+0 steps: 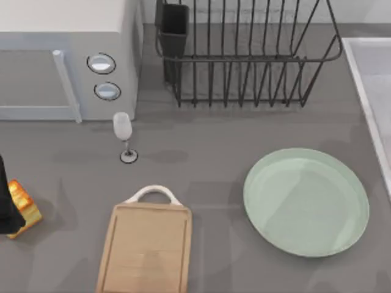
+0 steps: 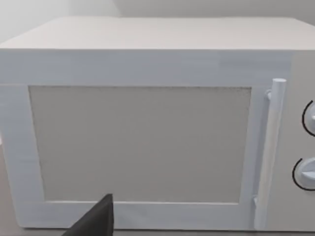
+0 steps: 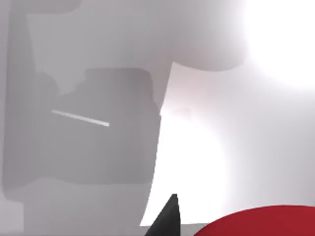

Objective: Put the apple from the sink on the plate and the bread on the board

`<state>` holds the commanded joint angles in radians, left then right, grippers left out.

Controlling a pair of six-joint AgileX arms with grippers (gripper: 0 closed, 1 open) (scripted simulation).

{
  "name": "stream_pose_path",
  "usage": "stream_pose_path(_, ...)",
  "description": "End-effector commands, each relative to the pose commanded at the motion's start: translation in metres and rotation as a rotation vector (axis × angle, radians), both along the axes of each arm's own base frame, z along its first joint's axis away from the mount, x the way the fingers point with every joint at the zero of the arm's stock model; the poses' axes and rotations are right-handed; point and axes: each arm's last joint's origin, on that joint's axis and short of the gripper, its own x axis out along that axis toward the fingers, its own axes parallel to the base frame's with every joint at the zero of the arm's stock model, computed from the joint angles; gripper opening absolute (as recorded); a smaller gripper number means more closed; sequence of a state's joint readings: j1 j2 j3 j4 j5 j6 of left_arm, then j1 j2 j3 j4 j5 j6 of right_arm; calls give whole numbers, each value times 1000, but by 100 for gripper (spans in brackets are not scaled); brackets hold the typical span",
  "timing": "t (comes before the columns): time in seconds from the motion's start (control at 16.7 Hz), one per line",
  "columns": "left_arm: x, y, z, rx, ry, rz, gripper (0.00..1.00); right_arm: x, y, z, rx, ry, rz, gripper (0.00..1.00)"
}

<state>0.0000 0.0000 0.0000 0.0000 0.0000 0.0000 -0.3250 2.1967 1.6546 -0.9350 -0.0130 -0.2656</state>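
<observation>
Here, the right gripper (image 3: 167, 219) is working down inside the sink (image 3: 206, 147), and the apple (image 3: 261, 223) is lying just beside it on the basin floor. Whether this gripper is apart or clamped cannot be told.

The apple is looking small, rigid and light, with a smooth rounded skin that is likely to slip. A hold across its widest part, on the flatter sides, is looking safest.

The left gripper (image 1: 5, 204) is hanging at the table's left edge, with the bread (image 1: 24, 206) right against it, tilted. Contact cannot be confirmed, nor can the state of this gripper.

The bread is looking light and stiff-crusted but crushable. Its pale side faces are offering the best flat hold, and gentle pressure is probably enough.

Near this gripper, toward the table's middle, the board (image 1: 146, 244) is lying bare with its handle pointing away from the front edge. A wine glass (image 1: 123, 127) is standing just beyond that handle and is looking fragile and easily toppled.

Farther off, the plate (image 1: 305, 201) is waiting bare between the board and the sink, well apart from the left gripper.

Directly ahead of the left gripper, the microwave (image 2: 142, 142) is standing with its door closed. Farthest away, the rack (image 1: 244, 61) is sitting at the back.

Neither item is yet resting at its goal.
</observation>
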Motion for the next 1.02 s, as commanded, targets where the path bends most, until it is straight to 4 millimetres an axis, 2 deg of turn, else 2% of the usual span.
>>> stream_pose_path(0.42,0,0,0,0,0,0,100,1,1,-5,11,41,22,0)
stream_pose_path(0.6,0,0,0,0,0,0,100,4,12,8,2,15,22,0)
stream_pose_path(0.78,0,0,0,0,0,0,100,6,49,28,1,-5,23,0)
stream_pose_path(1.02,0,0,0,0,0,0,100,-4,126,54,15,-2,26,0)
